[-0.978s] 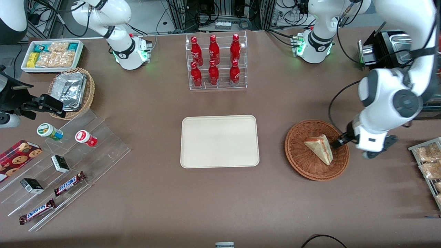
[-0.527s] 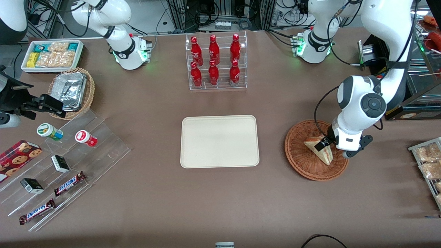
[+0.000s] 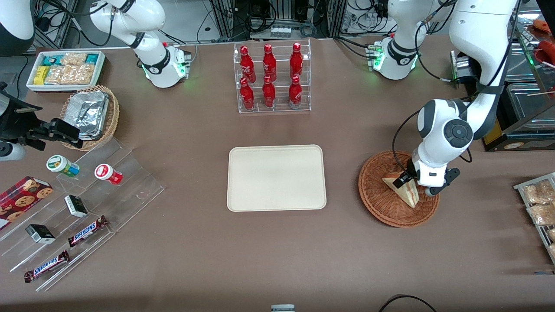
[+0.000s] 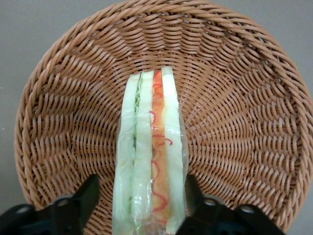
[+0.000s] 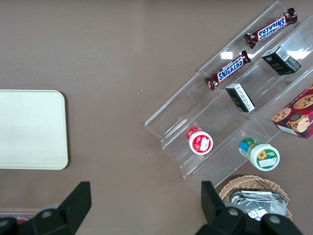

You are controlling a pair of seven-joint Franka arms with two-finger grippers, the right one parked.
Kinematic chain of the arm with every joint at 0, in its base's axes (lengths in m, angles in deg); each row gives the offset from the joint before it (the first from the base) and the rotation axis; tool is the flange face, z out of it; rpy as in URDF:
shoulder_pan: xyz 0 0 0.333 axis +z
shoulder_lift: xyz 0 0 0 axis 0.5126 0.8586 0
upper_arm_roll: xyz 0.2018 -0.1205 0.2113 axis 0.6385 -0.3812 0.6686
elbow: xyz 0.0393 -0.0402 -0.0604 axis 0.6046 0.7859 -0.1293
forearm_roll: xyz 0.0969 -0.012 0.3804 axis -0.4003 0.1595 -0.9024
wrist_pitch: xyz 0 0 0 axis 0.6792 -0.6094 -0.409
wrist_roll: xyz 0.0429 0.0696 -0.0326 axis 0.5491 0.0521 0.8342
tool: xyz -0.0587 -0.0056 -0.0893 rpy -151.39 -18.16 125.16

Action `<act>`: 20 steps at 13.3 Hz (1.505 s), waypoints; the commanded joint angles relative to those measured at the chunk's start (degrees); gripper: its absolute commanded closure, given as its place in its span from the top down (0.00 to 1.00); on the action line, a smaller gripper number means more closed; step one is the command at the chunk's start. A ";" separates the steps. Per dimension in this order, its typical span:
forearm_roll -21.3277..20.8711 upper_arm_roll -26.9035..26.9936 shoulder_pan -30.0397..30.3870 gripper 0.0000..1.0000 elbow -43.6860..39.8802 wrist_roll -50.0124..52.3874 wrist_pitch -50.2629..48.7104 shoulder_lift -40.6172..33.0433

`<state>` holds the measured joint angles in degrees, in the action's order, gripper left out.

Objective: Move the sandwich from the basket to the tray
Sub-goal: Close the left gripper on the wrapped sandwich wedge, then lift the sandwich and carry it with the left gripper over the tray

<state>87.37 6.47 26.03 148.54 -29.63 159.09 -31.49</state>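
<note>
The sandwich [image 3: 405, 190], a wrapped wedge of pale bread, lies in the round reddish-brown wicker basket [image 3: 378, 203] toward the working arm's end of the table. In the left wrist view its cut edge [image 4: 150, 161] shows green, white and red-orange layers against the basket weave [image 4: 244, 112]. My gripper [image 3: 409, 179] is low over the basket and open, its black fingers [image 4: 88, 196] standing on either side of the sandwich's wide end. One finger is close against the wrapper, the other a small gap away. The cream tray [image 3: 276, 177] lies bare at the table's middle, also in the right wrist view as the tray [image 5: 29, 128].
A clear rack of red bottles [image 3: 272, 78] stands farther from the camera than the tray. A wire rack of snack packets [image 3: 540, 203] sits at the working arm's table edge. Toward the parked arm's end are acrylic steps with snacks [image 3: 78, 208] and a tan basket of foil trays [image 3: 89, 113].
The gripper has moved down over the basket, and now straddles the sandwich. The sandwich and basket have not moved.
</note>
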 commanded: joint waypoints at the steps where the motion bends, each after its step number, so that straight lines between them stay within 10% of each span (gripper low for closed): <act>1: 0.25 -0.06 0.06 0.00 -2.64 0.99 -1.68 0.15; 9: -0.54 -0.77 -6.15 0.00 -23.89 1.42 -37.52 -3.63; 20: 0.08 -3.05 -31.47 0.00 -40.34 1.33 -29.06 17.71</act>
<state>87.38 3.59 -3.40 115.13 -28.89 128.05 -20.30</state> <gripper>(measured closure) 0.855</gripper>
